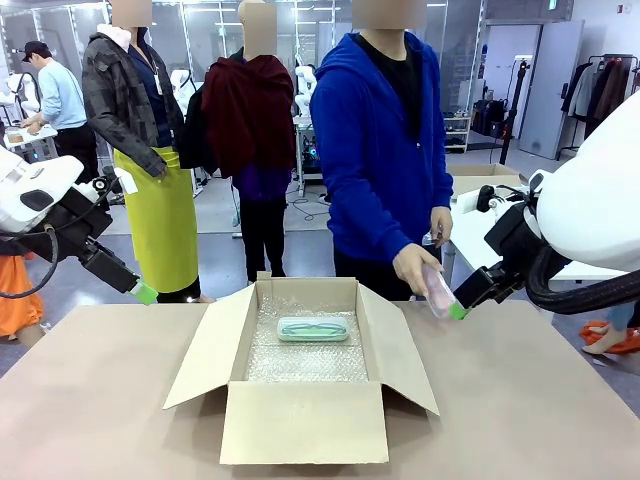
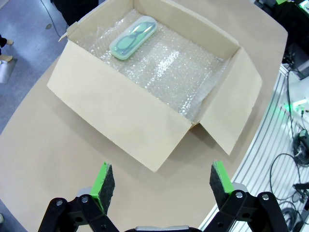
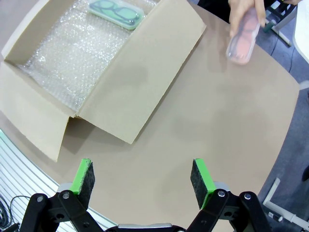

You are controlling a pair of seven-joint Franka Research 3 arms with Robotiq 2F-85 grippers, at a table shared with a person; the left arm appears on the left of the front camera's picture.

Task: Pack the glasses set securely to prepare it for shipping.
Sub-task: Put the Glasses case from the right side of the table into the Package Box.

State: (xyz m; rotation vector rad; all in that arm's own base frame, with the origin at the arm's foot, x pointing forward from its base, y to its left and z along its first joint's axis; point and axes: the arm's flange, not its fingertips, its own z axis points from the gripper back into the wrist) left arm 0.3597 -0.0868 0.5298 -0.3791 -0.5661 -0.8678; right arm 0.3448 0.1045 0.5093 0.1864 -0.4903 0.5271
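Observation:
The pale mint-green eyeglass case (image 1: pixel 313 328) lies on bubble wrap at the far end of the open cardboard box (image 1: pixel 300 420); it also appears in the left wrist view (image 2: pixel 133 37) and the right wrist view (image 3: pixel 116 12). A person's hand (image 1: pixel 413 265) holds the pale pink case (image 1: pixel 438 292) (image 3: pixel 243 41) in the air just right of the box. My left gripper (image 1: pixel 143 292) (image 2: pixel 161 181) hovers open above the table left of the box. Near the pink case, my right gripper (image 1: pixel 458 311) (image 3: pixel 142 178) stands open, holding nothing.
The box flaps (image 1: pixel 205 345) spread outward on both sides and toward me. A bubble-wrap sheet (image 2: pixel 169 72) lines the box floor. The person in a blue hoodie (image 1: pixel 385 140) stands at the far edge. Bare tabletop (image 1: pixel 530 400) surrounds the box.

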